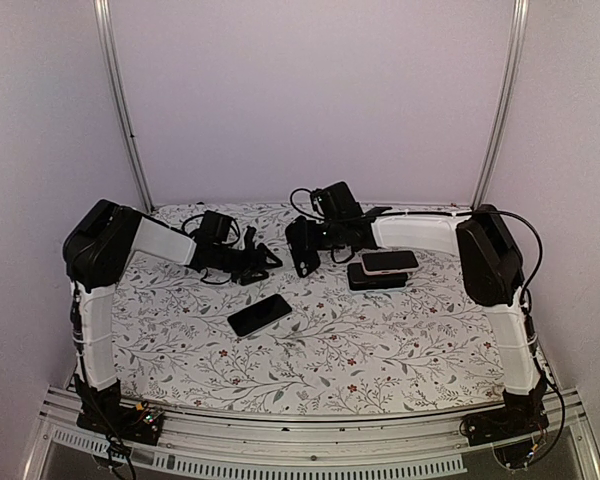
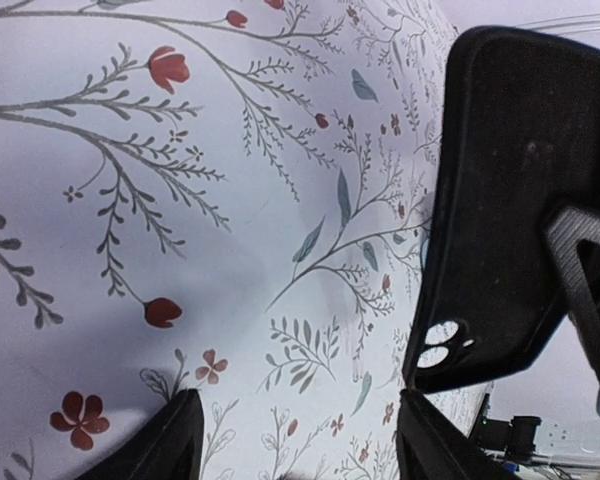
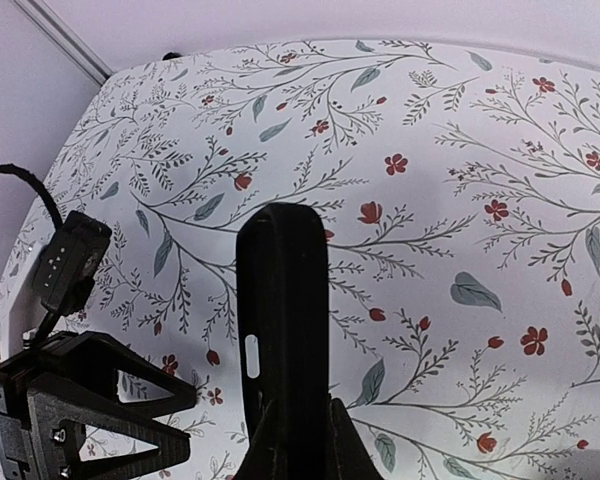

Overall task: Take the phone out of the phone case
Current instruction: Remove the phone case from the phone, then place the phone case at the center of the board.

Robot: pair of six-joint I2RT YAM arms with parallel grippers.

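My right gripper is shut on a black phone case and holds it upright on its edge above the floral cloth. In the right wrist view the case stands edge-on between my fingers. In the left wrist view the case shows its hollow inside, and light comes through its camera cutout. A black phone lies flat on the cloth, in front of both grippers. My left gripper is open and empty just left of the case, with its fingertips apart.
A second phone lies on a dark case at the right, beside my right forearm. The left gripper also shows in the right wrist view. The floral cloth covers the table, with walls close behind.
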